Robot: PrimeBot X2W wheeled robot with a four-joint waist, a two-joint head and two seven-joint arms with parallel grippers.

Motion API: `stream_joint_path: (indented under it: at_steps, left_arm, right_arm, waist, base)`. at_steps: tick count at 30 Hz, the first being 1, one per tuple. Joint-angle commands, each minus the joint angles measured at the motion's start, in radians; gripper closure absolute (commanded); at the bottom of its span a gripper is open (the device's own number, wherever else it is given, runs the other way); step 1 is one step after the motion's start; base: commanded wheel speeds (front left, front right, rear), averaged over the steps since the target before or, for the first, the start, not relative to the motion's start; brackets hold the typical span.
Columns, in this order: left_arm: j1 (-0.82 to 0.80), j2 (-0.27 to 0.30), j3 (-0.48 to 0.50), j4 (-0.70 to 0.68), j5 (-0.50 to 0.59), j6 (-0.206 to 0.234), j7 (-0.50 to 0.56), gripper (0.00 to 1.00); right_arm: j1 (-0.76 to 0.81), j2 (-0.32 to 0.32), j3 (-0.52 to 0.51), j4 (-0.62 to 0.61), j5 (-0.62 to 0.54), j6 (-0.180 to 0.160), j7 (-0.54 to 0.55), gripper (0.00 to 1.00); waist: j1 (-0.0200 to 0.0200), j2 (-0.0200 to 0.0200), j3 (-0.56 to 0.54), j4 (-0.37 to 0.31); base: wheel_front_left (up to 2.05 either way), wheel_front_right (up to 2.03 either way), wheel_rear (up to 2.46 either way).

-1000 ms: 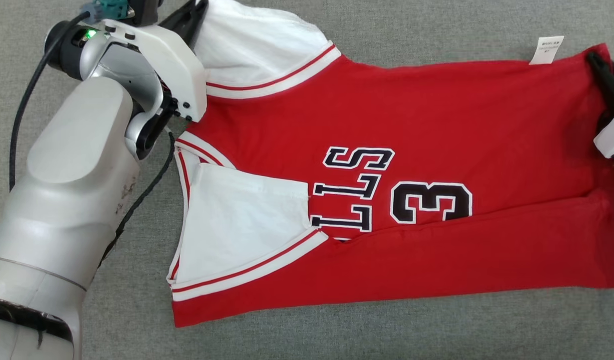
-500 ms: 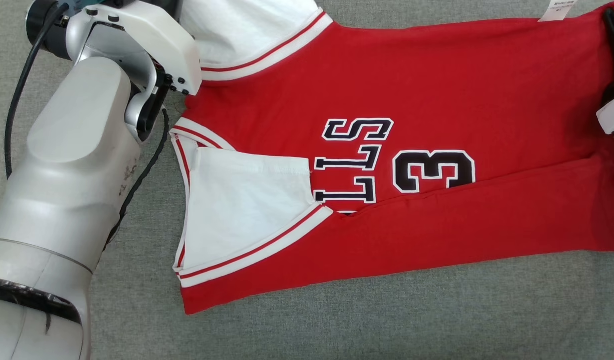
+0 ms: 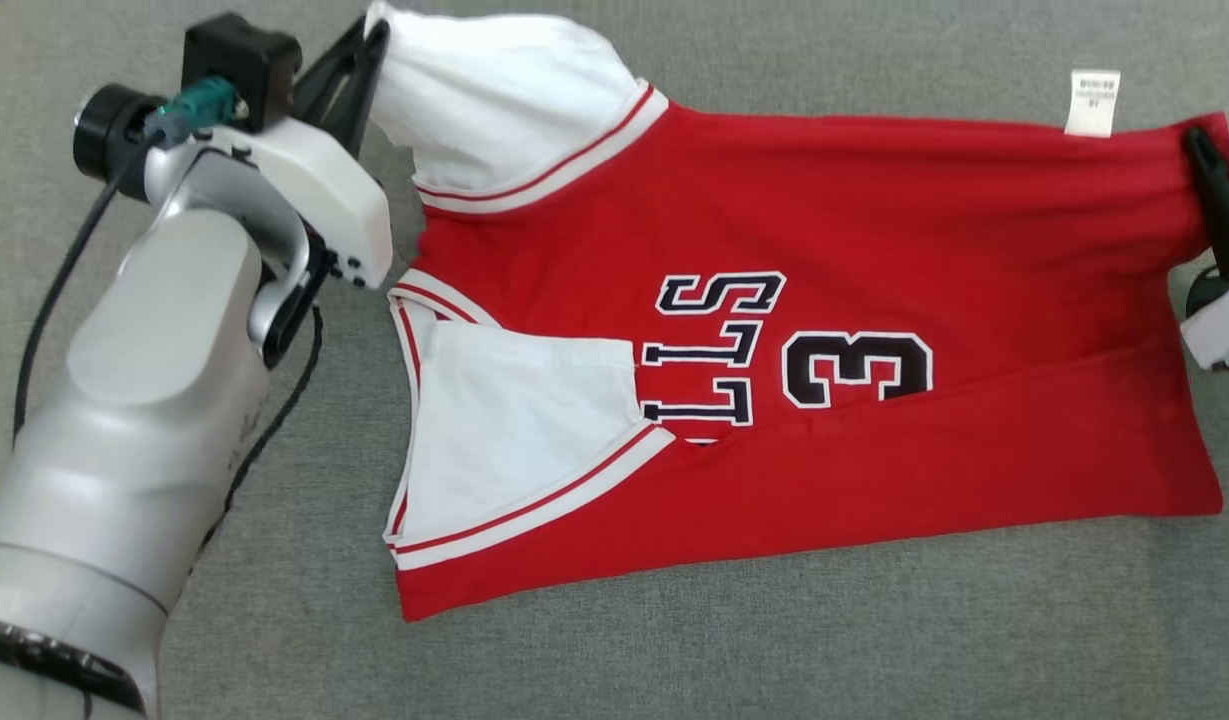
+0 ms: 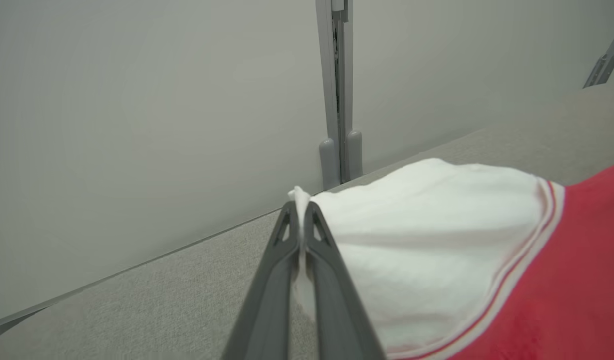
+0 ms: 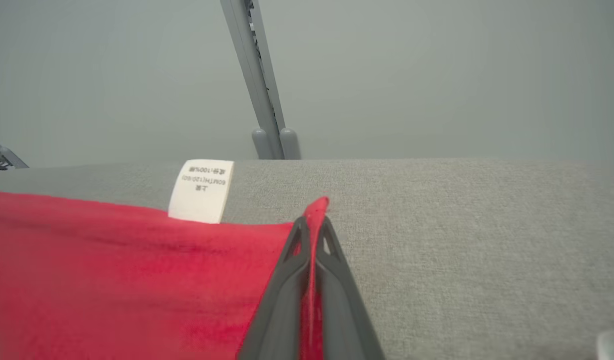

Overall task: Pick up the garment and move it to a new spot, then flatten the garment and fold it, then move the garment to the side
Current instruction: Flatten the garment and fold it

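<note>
The pale left forearm (image 3: 124, 420) rises from the near left corner and angles away over the grey bench (image 3: 674, 650), its wrist bent toward the garment (image 3: 874, 220). This is a red jersey lying mostly flat mid-bench, with a fold running along its near side. Farther off, the left tool (image 3: 372, 40) is clenched on the tip of the white sleeve (image 3: 494, 100), which bulges upward. At the far right, the right tool (image 3: 1196, 150) is pinched tight on the red hem corner (image 5: 319, 205), near the care label (image 3: 1092, 102).

We read black letters LLS (image 3: 719, 350) and a big number 3 (image 3: 857, 370) on the red jersey (image 3: 874, 210), and the white tag (image 3: 1092, 102) has print too tiny to read.
</note>
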Motion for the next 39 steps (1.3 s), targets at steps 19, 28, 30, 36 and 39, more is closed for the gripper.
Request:
stream_joint_path:
  at_steps: [19, 28, 30, 36, 39]
  left_arm:
    - [0.416, 0.192, -0.085, -0.467, -0.042, 0.047, 0.177, 1.0]
    - [0.558, 0.291, -0.14, -0.689, -0.064, 0.085, 0.347, 1.0]
    - [0.576, 0.305, -0.15, -0.72, -0.073, 0.092, 0.378, 1.0]
    - [0.611, 0.336, -0.164, -0.776, -0.1, 0.1, 0.445, 1.0]
    - [0.622, 0.354, -0.169, -0.79, -0.105, 0.107, 0.48, 1.0]
  right_arm:
    - [0.244, -0.133, 0.06, -0.118, 0.032, 0.0, -0.01, 1.0]
    - [0.285, -0.186, 0.17, -0.163, 0.033, 0.0, 0.014, 1.0]
    - [0.282, -0.192, 0.195, -0.169, 0.032, 0.0, 0.024, 1.0]
    - [0.268, -0.215, 0.271, -0.185, 0.024, 0.0, 0.067, 1.0]
    - [0.263, -0.224, 0.3, -0.188, 0.034, 0.0, 0.082, 1.0]
  waist:
    - [0.0, 0.0, -0.178, 0.044]
    - [0.0, 0.0, -0.205, 0.036]
    - [0.0, 0.0, -0.207, 0.032]
    - [0.0, 0.0, -0.211, 0.02]
    - [0.0, 0.0, -0.214, 0.014]
  base:
    - [0.0, 0.0, 0.0]
    - [0.0, 0.0, 0.0]
    - [0.0, 0.0, 0.0]
    - [0.0, 0.0, 0.0]
    - [0.0, 0.0, 0.0]
